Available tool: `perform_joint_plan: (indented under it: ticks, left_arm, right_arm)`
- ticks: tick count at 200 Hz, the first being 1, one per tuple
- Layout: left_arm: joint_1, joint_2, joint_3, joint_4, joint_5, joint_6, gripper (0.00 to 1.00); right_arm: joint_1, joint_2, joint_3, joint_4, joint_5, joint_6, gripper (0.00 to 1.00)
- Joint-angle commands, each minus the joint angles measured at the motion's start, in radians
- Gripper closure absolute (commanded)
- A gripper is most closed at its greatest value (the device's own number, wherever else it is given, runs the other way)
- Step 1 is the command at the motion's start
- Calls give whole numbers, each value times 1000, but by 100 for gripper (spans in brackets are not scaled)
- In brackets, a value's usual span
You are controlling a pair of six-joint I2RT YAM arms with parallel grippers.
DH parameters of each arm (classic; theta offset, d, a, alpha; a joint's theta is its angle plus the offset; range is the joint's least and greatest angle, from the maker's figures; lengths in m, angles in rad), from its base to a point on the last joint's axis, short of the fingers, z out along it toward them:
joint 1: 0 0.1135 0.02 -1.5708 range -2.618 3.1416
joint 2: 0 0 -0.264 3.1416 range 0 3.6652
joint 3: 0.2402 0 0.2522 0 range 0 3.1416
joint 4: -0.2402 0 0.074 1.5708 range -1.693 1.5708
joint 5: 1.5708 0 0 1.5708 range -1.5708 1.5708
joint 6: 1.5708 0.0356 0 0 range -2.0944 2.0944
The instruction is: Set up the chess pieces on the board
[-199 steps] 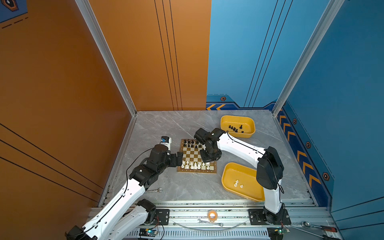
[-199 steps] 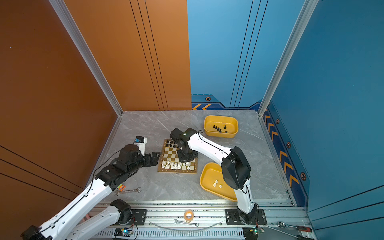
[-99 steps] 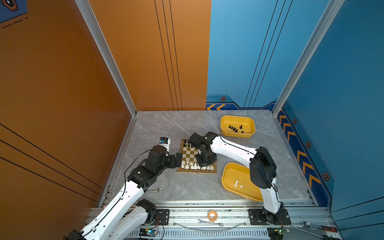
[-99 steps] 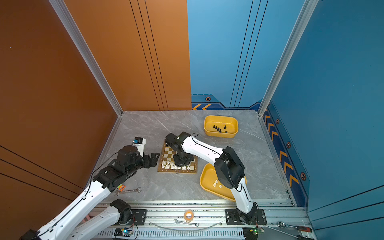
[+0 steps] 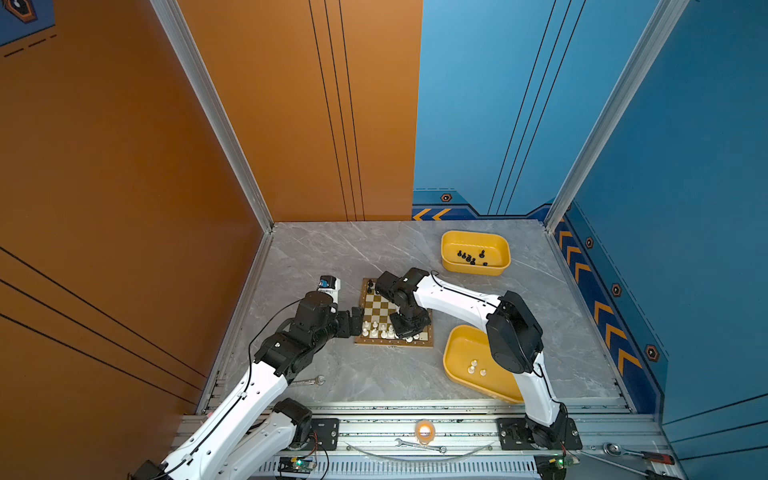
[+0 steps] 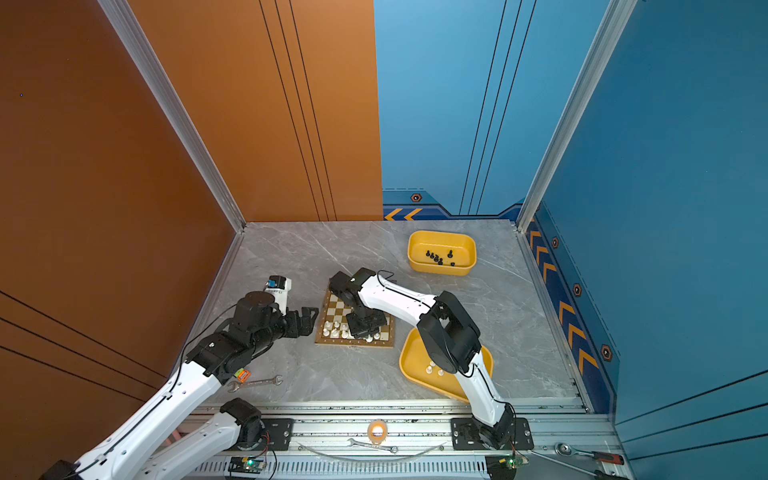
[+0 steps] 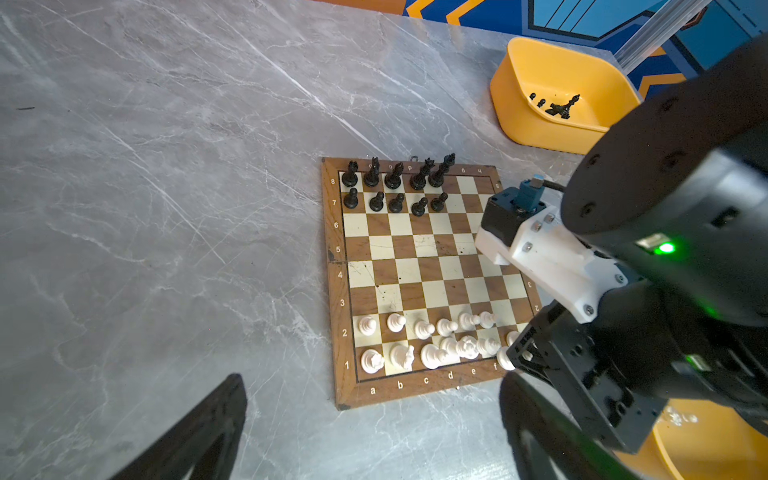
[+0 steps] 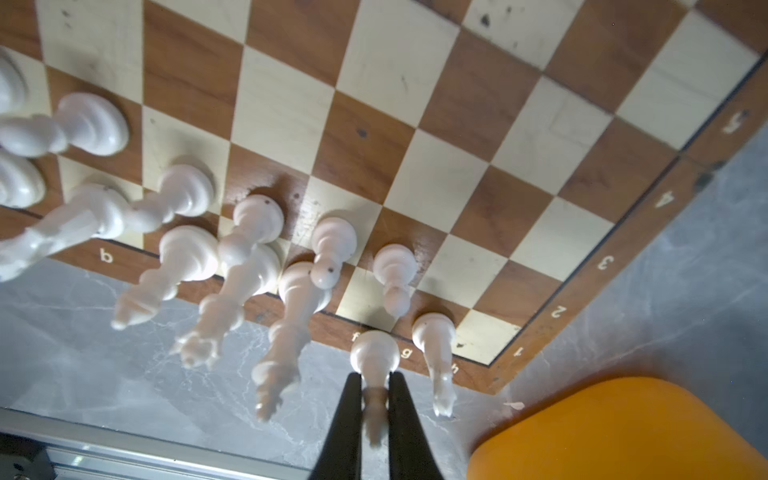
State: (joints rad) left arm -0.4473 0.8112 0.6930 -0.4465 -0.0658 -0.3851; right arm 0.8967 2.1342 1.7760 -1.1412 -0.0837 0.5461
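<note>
The board [image 5: 376, 309] [image 6: 337, 309] lies mid-table. Black chess pieces [image 7: 395, 183] fill part of its two far rows. White pieces [image 7: 428, 340] [image 8: 183, 253] stand in the two near rows. My right gripper [image 8: 374, 388] [image 5: 409, 328] [image 6: 365, 328] is shut on a white piece [image 8: 374, 353] [image 7: 505, 358], held upright over the near edge by the f and g marks. My left gripper [image 7: 372, 399] [image 5: 356, 320] [image 6: 308, 319] hangs open and empty beside the board's left edge.
A yellow tray [image 5: 476, 237] [image 6: 441, 237] at the back right holds several black pieces [image 5: 471, 257]. A second yellow tray [image 5: 455, 353] [image 6: 409, 361] near the front right holds three white pieces [image 5: 476, 368]. A wrench [image 5: 309, 381] lies front left.
My right gripper has moved with the white piece from the board's middle toward the near row. The left arm has hardly moved.
</note>
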Motion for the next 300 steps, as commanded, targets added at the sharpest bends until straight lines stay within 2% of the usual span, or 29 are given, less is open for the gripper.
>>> perform_joint_plan:
  ticks: [1, 163, 300]
  left_arm:
    - [11, -12, 2, -25, 20, 17, 4]
    - [37, 8, 7, -9, 30, 18, 4]
    - [59, 14, -9, 5, 47, 16, 4]
  right_arm:
    - [-7, 21, 14, 11, -17, -11, 93]
    - [-35, 66, 71, 14, -41, -26, 93]
    - [-40, 48, 40, 0, -49, -26, 91]
